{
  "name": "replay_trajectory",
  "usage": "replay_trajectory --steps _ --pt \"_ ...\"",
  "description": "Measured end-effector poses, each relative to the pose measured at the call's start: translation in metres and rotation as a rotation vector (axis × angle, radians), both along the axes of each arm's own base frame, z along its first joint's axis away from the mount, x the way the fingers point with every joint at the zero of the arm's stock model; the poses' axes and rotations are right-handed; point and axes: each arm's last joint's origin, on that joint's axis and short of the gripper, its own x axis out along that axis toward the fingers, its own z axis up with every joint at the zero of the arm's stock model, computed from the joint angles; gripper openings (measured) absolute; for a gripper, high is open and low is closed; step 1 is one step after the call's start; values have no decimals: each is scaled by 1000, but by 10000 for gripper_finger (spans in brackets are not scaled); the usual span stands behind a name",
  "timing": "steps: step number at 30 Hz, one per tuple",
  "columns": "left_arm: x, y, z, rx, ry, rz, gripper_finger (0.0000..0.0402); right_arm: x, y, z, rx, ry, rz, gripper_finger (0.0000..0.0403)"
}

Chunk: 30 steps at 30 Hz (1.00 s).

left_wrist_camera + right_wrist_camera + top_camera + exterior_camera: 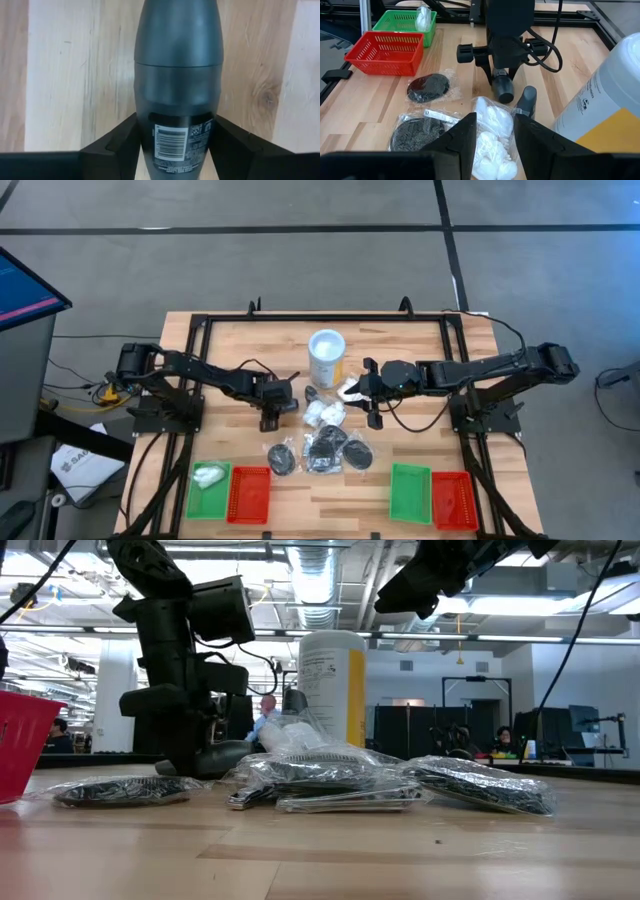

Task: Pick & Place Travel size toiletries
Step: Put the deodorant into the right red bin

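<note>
A dark grey oblong piece (pixel 177 75) lies flat on the wooden table (pixel 230 360), and my left gripper (pixel 270 418) stands over it, shut on it. A second grey piece (pixel 527 100) lies beside it. My right gripper (pixel 360 393) hovers near the white tub (pixel 326 355), part open and empty. White packets and black round packets (pixel 282 458) (pixel 358 452) lie at the table's middle, around a small heap (pixel 325 448). One white packet (pixel 208 476) lies in the left green tray (pixel 208 498). My left gripper pinches the grey piece between its two fingers, one on each long side, at the end with the barcode label (pixel 172 142). The fingers come steeply from above. The piece lies on the table. My right gripper holds nothing between its two fingers, coming slanting down from the table's right. The white packets lie on the table below it.
A red tray (pixel 250 493) stands beside the left green one. A green tray (pixel 410 492) and a red tray (pixel 453 498) stand at the near right. The tall tub stands just behind the packets. A black frame (pixel 300 315) borders the table.
</note>
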Motion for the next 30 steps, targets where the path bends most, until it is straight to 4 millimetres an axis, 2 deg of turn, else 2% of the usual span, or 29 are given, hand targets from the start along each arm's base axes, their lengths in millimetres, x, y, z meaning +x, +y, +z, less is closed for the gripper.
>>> replay_trajectory --steps 5,10,19,24,30 --pt "-1 0 1 -1 0 28 184 0 0 0 0 0 0 122" --pt "-6 -1 9 -1 -16 28 184 0 0 0 0 0 0 122" --pt "-17 -5 61 -18 -266 54 184 1 0 -1 0 0 0 122" --pt "-23 -15 88 -32 -428 15 184 3 0 1 1 -32 0 122" --pt "-19 -29 112 -59 -652 -32 184 6 0 8 0 -103 4 129"
